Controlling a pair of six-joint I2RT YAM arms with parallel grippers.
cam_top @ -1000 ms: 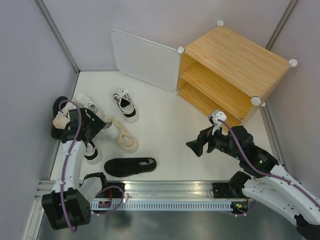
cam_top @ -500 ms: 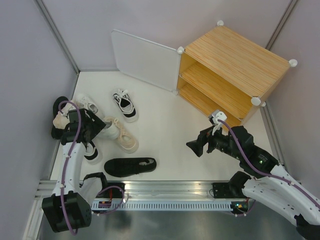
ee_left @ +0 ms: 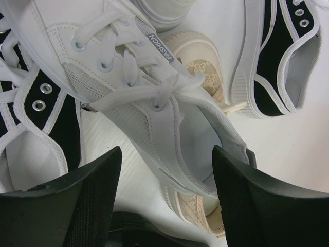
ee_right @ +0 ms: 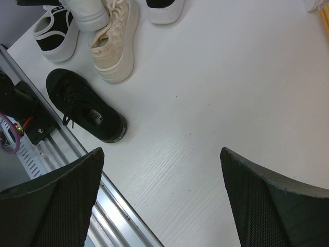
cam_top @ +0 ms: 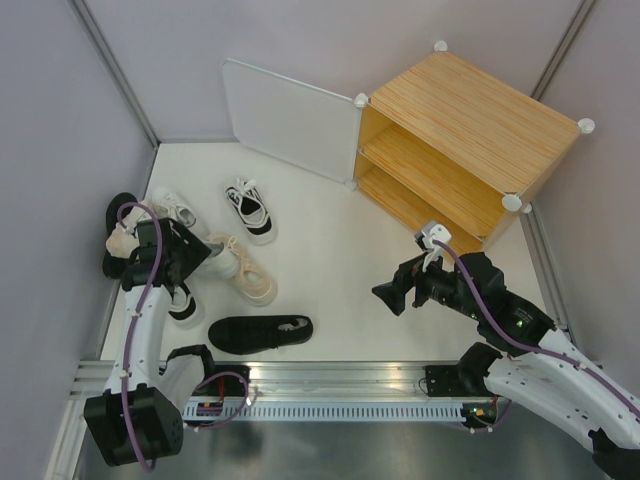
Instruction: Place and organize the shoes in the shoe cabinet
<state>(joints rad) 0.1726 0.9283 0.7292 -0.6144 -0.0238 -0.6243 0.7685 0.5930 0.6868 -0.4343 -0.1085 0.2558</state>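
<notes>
The shoes lie in a loose pile at the left. A white sneaker [ee_left: 154,98] rests tilted on a cream shoe [ee_left: 200,62]. My left gripper [cam_top: 197,257] hangs over them, open. Its fingers [ee_left: 77,195] straddle the white sneaker's heel without touching it. Shoes with black trim lie either side [ee_left: 277,56], [ee_left: 51,118]. A black shoe [cam_top: 260,332] lies near the front rail. The shoe cabinet [cam_top: 470,130] stands at the back right, its door [cam_top: 290,120] swung open and its shelves bare. My right gripper [cam_top: 385,293] hovers open over bare floor [ee_right: 162,154].
Another white sneaker [cam_top: 175,208] and a black shoe [cam_top: 118,215] lie by the left wall. A black-trimmed shoe [cam_top: 250,210] sits apart behind the pile. Grey walls close in the left, back and right. A metal rail [cam_top: 330,385] runs along the front.
The left arm has shifted very slightly over the shoe pile. The shoes and the right arm are where they were.
</notes>
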